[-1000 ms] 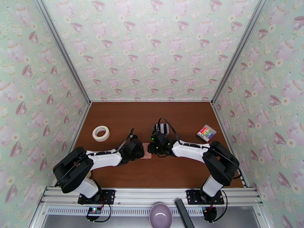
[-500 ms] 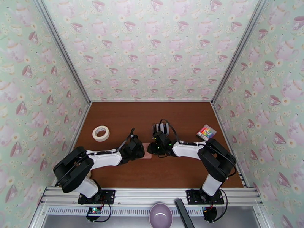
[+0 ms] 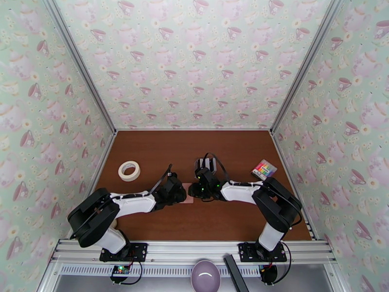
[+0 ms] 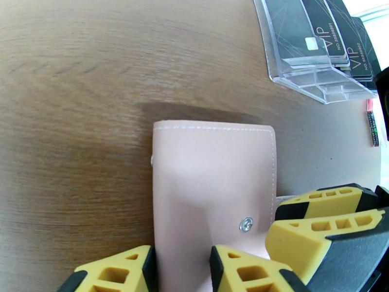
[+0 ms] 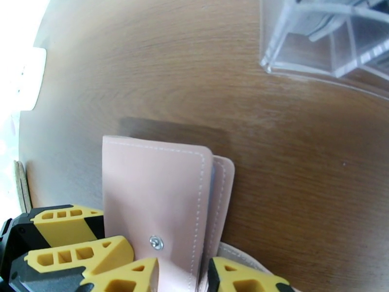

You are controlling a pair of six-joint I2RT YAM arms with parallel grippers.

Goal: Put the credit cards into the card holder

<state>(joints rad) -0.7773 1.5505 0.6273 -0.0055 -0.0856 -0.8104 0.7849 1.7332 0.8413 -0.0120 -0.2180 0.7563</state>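
While the shut wallet (image 4: 209, 181) lies flat between them, left gripper (image 4: 181, 251) and right gripper (image 5: 182, 264) straddle it with narrow jaws, grip unclear; cards (image 4: 347, 40) stand beyond, nearer the right arm

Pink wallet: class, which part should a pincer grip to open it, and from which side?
Probably the snap tab at its long right side, coming in low along the table. The wallet lies flat and shut, so that tab gives a lip.
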